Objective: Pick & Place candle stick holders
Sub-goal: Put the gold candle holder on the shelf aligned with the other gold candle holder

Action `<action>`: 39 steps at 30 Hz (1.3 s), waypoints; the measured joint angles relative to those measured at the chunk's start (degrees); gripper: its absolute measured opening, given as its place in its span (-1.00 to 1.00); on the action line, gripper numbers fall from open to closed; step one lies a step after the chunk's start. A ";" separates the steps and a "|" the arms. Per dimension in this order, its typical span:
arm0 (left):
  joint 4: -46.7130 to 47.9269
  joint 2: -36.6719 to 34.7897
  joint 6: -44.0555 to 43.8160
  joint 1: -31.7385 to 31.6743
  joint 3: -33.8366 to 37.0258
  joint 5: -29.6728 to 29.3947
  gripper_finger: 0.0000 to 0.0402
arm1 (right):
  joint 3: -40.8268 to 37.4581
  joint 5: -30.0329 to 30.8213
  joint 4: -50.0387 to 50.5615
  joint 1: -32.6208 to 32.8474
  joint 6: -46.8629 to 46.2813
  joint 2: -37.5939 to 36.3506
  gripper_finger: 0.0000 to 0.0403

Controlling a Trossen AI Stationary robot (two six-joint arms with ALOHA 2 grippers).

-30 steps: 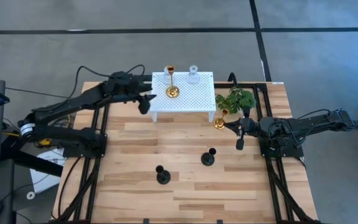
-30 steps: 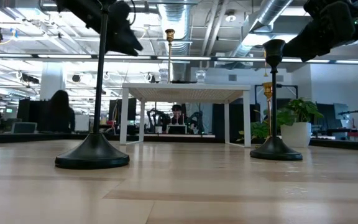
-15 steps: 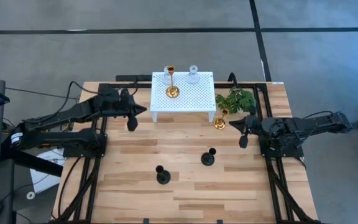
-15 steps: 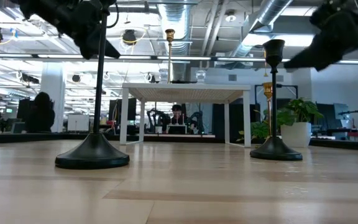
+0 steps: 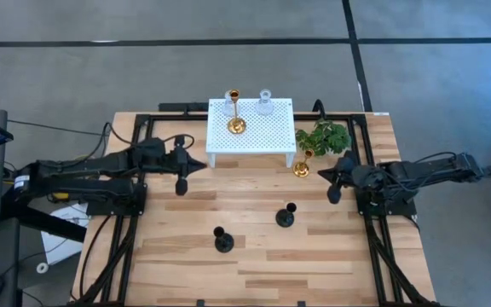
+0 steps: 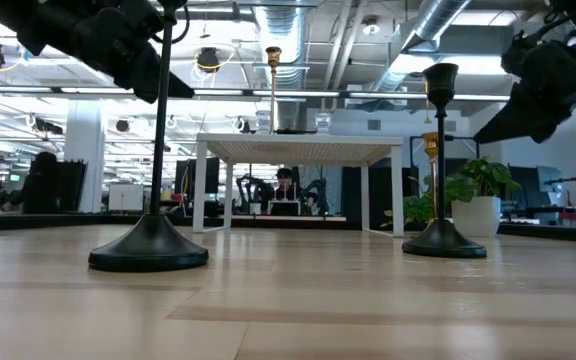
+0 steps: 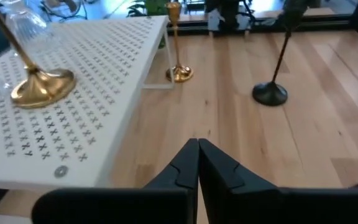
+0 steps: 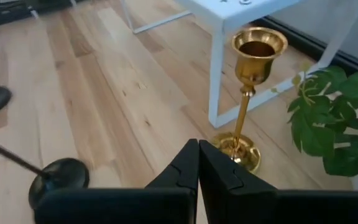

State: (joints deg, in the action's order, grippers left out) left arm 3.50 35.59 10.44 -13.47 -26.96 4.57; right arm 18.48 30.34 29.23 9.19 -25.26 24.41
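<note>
One gold candle stick holder (image 5: 236, 124) and two small clear glass ones (image 5: 265, 102) stand on the white perforated rack (image 5: 267, 138). A second gold holder (image 5: 302, 168) stands on its round base on the table by the rack's right leg. Two black holders (image 5: 286, 217) (image 5: 222, 241) stand upright on the wood nearer the front. My left gripper (image 5: 180, 186) hangs shut above the table, left of the rack's near left corner, its closed fingertips (image 7: 197, 149) holding nothing. My right gripper (image 5: 332, 194) is shut and empty, just right of the gold holder (image 8: 248, 93) on the table.
A green leafy plant (image 5: 324, 136) stands at the rack's right, behind the gold holder on the table. Black frame rails (image 5: 140, 170) run along both sides of the table. Bare wood lies between the rack and the two black holders.
My left gripper has drawn back from the gold holder on the rack, toward the table's left and near edges, and its fingers have shut on nothing. My right gripper has moved a little toward the table's right edge, away from the gold holder on the table.
</note>
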 joint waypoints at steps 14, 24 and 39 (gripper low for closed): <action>-1.00 0.00 -0.17 1.85 0.80 0.01 -0.97 | 0.00 6.45 -7.20 -0.02 -0.78 13.08 -0.25; -1.00 0.00 -0.39 1.85 0.80 0.01 -0.97 | 0.00 13.55 -17.36 -1.20 -0.45 26.55 0.28; -1.00 0.02 -0.42 1.85 0.78 0.01 -0.98 | 0.00 16.24 -31.84 -11.01 2.27 42.88 0.06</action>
State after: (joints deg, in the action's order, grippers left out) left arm 2.50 35.62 10.02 -11.62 -26.17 4.58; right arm 18.48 46.58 -2.61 -1.82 -22.99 67.28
